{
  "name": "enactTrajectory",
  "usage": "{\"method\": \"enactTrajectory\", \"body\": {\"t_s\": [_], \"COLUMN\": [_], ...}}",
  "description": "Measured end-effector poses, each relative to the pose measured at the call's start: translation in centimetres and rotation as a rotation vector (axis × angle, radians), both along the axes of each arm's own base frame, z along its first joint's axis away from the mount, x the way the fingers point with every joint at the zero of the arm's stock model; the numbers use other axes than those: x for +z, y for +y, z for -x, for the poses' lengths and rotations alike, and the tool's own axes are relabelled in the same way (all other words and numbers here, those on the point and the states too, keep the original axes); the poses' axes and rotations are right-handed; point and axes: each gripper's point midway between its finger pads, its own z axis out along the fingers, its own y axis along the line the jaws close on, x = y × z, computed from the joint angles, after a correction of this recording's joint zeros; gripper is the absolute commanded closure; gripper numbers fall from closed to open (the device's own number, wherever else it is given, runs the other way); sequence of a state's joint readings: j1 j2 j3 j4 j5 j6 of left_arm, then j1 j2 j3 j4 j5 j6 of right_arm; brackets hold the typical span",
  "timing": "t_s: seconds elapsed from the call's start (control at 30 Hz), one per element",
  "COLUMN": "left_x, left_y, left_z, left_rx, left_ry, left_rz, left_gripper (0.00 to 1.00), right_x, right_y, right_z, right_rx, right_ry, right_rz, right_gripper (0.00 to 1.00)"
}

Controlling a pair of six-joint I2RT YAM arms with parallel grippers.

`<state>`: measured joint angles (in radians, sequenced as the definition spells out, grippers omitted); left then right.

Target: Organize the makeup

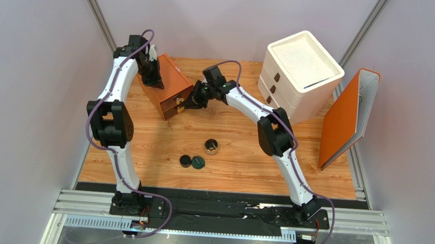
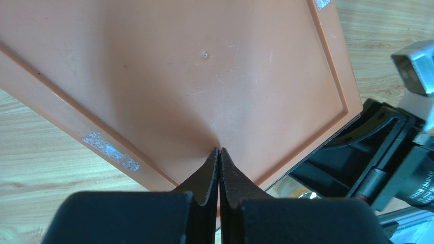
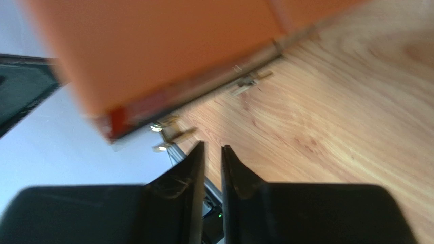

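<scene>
Orange drawer box (image 1: 168, 91): smooth, lightly scuffed plastic with a flat lid and raised rim. It stood at the back left of the wood-grain desk (image 1: 246, 157), with small metal pulls on its front.
Left gripper (image 2: 219, 151): jaws pressed together, tips bearing on the lid, probably bracing the box.
Right gripper (image 3: 211, 147): jaws a narrow slit apart, pinching nothing, just beside the box front; the view was blurred.
Step in hand: likely drawing a drawer. The right jaws needed to square onto a pull and draw straight out, while the left pressed steadily so the light box did not slide.
Makeup: the gold-rimmed jar (image 1: 211, 146), squat and shiny, stood mid-desk. The black compact (image 1: 186, 161) and dark green compact (image 1: 198, 162), flat matte discs, lay side by side near it, well apart from the box.
</scene>
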<state>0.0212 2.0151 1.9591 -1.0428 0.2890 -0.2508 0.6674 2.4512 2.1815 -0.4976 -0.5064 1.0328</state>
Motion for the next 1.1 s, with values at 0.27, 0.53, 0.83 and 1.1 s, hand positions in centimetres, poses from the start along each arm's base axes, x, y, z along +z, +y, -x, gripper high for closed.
{"method": "enactTrajectory", "body": {"t_s": [0.27, 0.53, 0.83, 1.1], "left_x": [0.0, 0.0, -0.1, -0.1], "left_y": [0.0, 0.0, 0.0, 0.0], "left_z": [0.0, 0.0, 0.0, 0.0], "left_rx": [-0.002, -0.002, -0.003, -0.003], "left_ry": [-0.001, -0.001, -0.002, -0.003], "left_rz": [-0.001, -0.001, -0.001, -0.001], "left_gripper": [1.0, 1.0, 1.0, 1.0], "right_x": [-3.8, -2.8, -4.5, -7.1], "right_y": [-1.8, -0.8, 0.2, 0.2], "right_z": [2.4, 1.2, -0.5, -0.8], "right_rx": [-0.032, -0.098, -0.156, -0.191], "right_ry": [0.115, 0.138, 0.185, 0.237], "right_rz": [0.047, -0.038, -0.087, -0.056], "right_gripper": [0.57, 0.5, 0.52, 0.53]}}
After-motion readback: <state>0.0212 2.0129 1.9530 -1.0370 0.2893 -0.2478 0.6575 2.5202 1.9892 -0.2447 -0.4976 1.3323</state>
